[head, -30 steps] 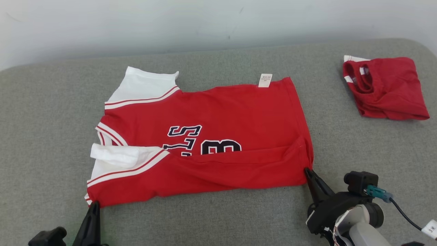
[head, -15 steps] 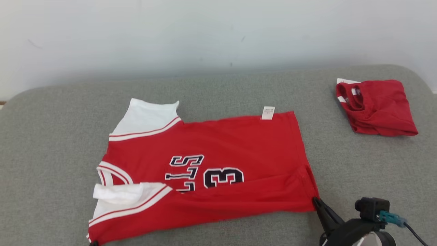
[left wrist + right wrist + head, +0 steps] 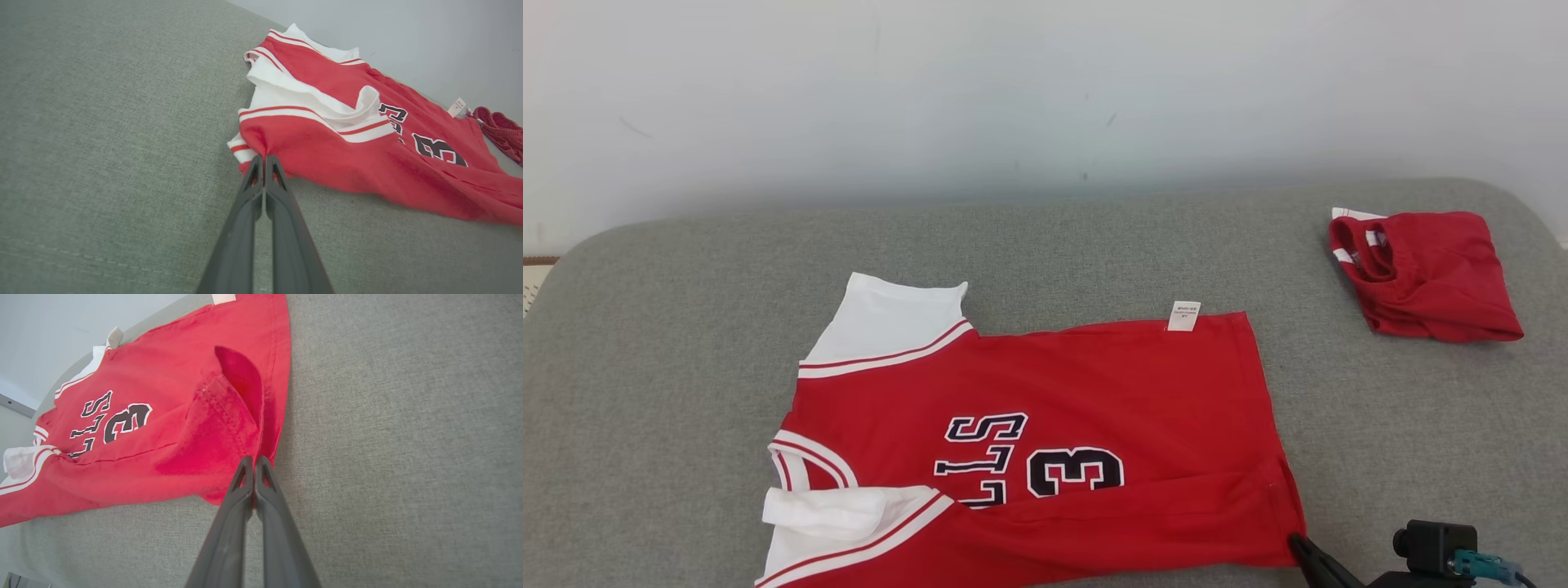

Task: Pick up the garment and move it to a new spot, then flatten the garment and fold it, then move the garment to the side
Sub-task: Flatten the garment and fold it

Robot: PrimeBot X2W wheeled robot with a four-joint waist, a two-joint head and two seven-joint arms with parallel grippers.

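The garment (image 3: 1094, 392), a red jersey with white sleeves and dark lettering, lies spread on the grey cushion (image 3: 670, 327), its near edge folded up over the front. My left gripper (image 3: 263, 157) is shut on the garment (image 3: 347, 155) at its near sleeve-side corner. My right gripper (image 3: 254, 459) is shut on the garment (image 3: 163, 416) at the near hem corner, where the cloth puckers into an open pocket. In the head view, the right gripper (image 3: 1297, 539) pokes in at the bottom edge, touching that hem corner.
A second red garment (image 3: 1421, 273), folded small, lies at the cushion's back right; it also appears as the red bundle (image 3: 500, 130) in the left wrist view. A pale wall (image 3: 1013, 98) runs behind the cushion. Bare grey fabric surrounds the jersey on the left and right.
The head camera has tilted up, so the whole picture has slid downward and the left gripper has left the frame. Both grippers keep their hold on the same garment corners.
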